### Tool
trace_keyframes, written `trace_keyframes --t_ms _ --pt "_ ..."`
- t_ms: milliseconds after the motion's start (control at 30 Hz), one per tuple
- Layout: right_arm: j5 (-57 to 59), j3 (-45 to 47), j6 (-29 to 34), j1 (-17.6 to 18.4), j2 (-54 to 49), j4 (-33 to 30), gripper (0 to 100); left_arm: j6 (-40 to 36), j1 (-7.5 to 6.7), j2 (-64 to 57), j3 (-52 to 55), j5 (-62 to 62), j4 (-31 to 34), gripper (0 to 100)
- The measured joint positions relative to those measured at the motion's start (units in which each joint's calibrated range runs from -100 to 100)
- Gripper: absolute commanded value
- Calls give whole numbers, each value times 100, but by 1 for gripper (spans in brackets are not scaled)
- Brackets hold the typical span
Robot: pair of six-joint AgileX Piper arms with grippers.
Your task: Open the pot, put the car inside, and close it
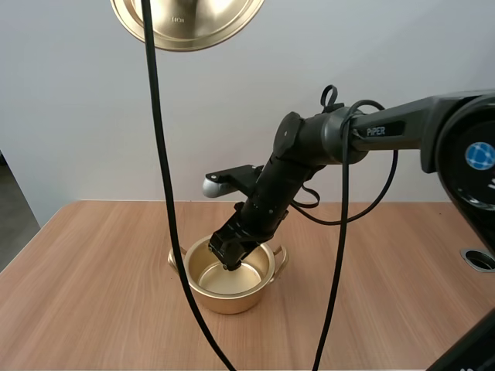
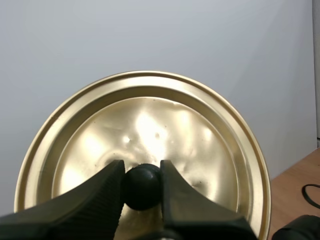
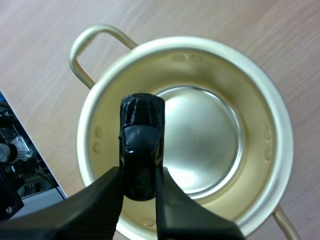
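On the light wooden table [image 1: 93, 309] before a pale wall stands the round gold metal pot [image 1: 228, 301], open, directly beneath the right gripper [image 3: 141, 172], which pinches a small glossy black toy car [image 3: 142, 142]. The left gripper [image 2: 142, 170] clamps the black knob [image 2: 142, 189] of the gold domed lid [image 2: 200, 150], held high. This looks like the putting-in step: next, lower slightly, part the fingers, withdraw.
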Motion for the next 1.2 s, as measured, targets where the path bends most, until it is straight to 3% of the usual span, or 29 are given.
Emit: trace_keyframes --t_ms 33,67,100,200,233,267,367,500,600,1000,1067,1200 --pt "-73 0 68 0 72 -102 0 0 0 11 0 39 0 0" --pt "-156 0 135 0 103 -162 7 0 0 11 0 82 0 0" --pt "-222 0 187 0 103 -229 21 0 0 11 0 127 0 0" --pt "-259 0 221 0 90 -255 80 0 0 11 0 208 11 0" --pt "-259 0 221 0 90 -255 89 0 0 11 0 275 11 0" --pt "-271 0 259 0 90 -285 87 0 0 11 0 339 11 0" --pt "-311 0 310 -19 18 -304 62 0 0 11 0 529 11 0" --pt "-478 0 331 -217 -253 -282 37 0 0 79 0 795 11 0" --pt "-631 0 509 -466 -589 -298 0 0 0 123 0 965 0 0" --pt "-964 0 678 -1758 -2158 -304 0 125 0 660 236 2332 -156 0" --pt "-1127 0 678 -2036 -2485 -304 0 242 0 776 778 2327 -258 0" --pt "-1173 0 703 -2193 -2769 -304 0 449 0 842 1532 2054 -405 0"
